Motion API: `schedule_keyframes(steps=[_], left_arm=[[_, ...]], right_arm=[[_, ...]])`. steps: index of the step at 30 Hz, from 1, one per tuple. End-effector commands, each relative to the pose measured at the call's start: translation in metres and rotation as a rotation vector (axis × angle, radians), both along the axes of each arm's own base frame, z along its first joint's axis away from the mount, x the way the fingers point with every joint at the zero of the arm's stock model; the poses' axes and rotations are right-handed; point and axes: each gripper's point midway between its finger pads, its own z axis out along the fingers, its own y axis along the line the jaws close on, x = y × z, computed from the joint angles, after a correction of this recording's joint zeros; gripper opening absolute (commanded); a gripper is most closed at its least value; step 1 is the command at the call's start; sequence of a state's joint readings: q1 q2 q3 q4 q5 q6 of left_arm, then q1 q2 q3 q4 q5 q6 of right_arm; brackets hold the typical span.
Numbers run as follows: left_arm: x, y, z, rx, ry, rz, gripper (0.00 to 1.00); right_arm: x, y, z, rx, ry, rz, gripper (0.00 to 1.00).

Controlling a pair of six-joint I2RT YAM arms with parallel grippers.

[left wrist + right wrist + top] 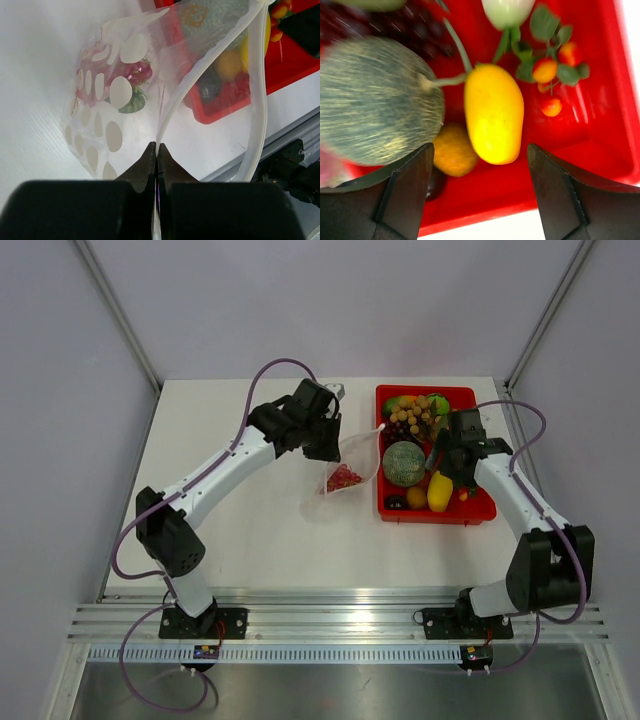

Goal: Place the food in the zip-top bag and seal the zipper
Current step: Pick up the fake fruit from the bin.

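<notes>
Left fingers (145, 167) clamp the zip-top bag (117, 107) at its rim while right fingers (405, 197), wide and empty, should straddle the yellow fruit (493, 115) squarely before closing.

Robotics lab test cell. White table (260, 540) beneath the fingers (142, 172); plain panel walls (60, 360) beyond them; slotted aluminium mounting rail (330, 612) behind, bearing arm bases (200, 622); purple cabling (283, 361).

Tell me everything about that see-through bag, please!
The zip-top bag is clear, crinkly plastic printed with white ovals. Its mouth gapes open toward the red tray, with the pale zipper strip curving round the rim. The left gripper is shut on one edge of the mouth, holding it up, while the bottom rests on the white table. Inside lies a red berry bunch with a green leaf.
</notes>
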State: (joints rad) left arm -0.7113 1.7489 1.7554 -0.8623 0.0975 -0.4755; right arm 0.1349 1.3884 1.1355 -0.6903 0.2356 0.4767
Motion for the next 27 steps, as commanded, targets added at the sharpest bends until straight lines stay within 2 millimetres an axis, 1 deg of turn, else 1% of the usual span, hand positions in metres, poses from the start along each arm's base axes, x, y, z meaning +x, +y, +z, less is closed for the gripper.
schedule_keyframes(steps=[1, 2, 4, 5, 7, 8, 9, 10, 12, 14, 15, 17, 18, 20, 21, 23, 24, 26, 27], left_arm=[[0.007, 0.008, 0.034, -0.04, -0.114, 0.033, 0.0], [0.008, 0.009, 0.035, -0.036, -0.126, 0.036, 0.0], [0.011, 0.011, 0.037, -0.023, -0.139, 0.048, 0.0], [0.014, 0.011, 0.041, -0.02, -0.152, 0.048, 0.0], [0.015, 0.01, 0.038, -0.008, -0.145, 0.043, 0.0], [0.017, 0.009, 0.044, -0.012, -0.156, 0.039, 0.0], [0.021, 0.013, 0.044, 0.011, -0.17, 0.06, 0.0], [0.024, 0.014, 0.045, 0.016, -0.177, 0.067, 0.0], [0.029, 0.015, 0.053, 0.016, -0.207, 0.077, 0.0], [0.032, 0.016, 0.058, 0.024, -0.225, 0.081, 0.0], [0.037, 0.018, 0.066, 0.028, -0.249, 0.095, 0.0], [0.04, 0.019, 0.065, 0.055, -0.256, 0.096, 0.0], [0.042, 0.021, 0.069, 0.064, -0.267, 0.104, 0.0], [0.043, 0.021, 0.064, 0.078, -0.262, 0.101, 0.0], [0.043, 0.019, 0.061, 0.082, -0.256, 0.094, 0.0], [0.041, 0.016, 0.054, 0.088, -0.243, 0.084, 0.0], [0.041, 0.014, 0.05, 0.089, -0.237, 0.081, 0.0], [0.04, 0.01, 0.046, 0.09, -0.229, 0.074, 0.0], [0.041, 0.008, 0.045, 0.084, -0.229, 0.072, 0.0]], right_arm=[[0.008, 0.007, -0.026, 0.03, 0.032, 0.062, 0.83], [0.013, 0.007, -0.028, 0.032, 0.021, 0.061, 0.83], [0.012, 0.003, -0.046, 0.029, 0.059, 0.06, 0.83], [0.014, 0.002, -0.051, 0.032, 0.065, 0.061, 0.83], [0.016, 0.003, -0.066, 0.031, 0.094, 0.08, 0.83], [0.017, 0.003, -0.07, 0.031, 0.102, 0.086, 0.83], [0.017, 0.003, -0.08, 0.029, 0.129, 0.093, 0.83], [0.019, 0.001, -0.083, 0.029, 0.131, 0.09, 0.82], [0.019, 0.0, -0.092, 0.03, 0.153, 0.088, 0.81], [0.022, 0.0, -0.096, 0.034, 0.149, 0.087, 0.77], [0.022, 0.0, -0.098, 0.037, 0.153, 0.087, 0.76], [0.024, 0.0, -0.102, 0.035, 0.161, 0.086, 0.7], [0.025, -0.002, -0.102, 0.034, 0.159, 0.08, 0.68], [0.025, -0.003, -0.102, 0.031, 0.157, 0.077, 0.62], [0.024, -0.004, -0.097, 0.026, 0.146, 0.07, 0.55], [0.022, -0.004, -0.092, 0.027, 0.136, 0.065, 0.47], [0.022, -0.004, -0.083, 0.031, 0.112, 0.062, 0.41], [0.018, -0.004, -0.073, 0.034, 0.096, 0.057, 0.35], [0.017, -0.005, -0.062, 0.034, 0.067, 0.052, 0.33]])
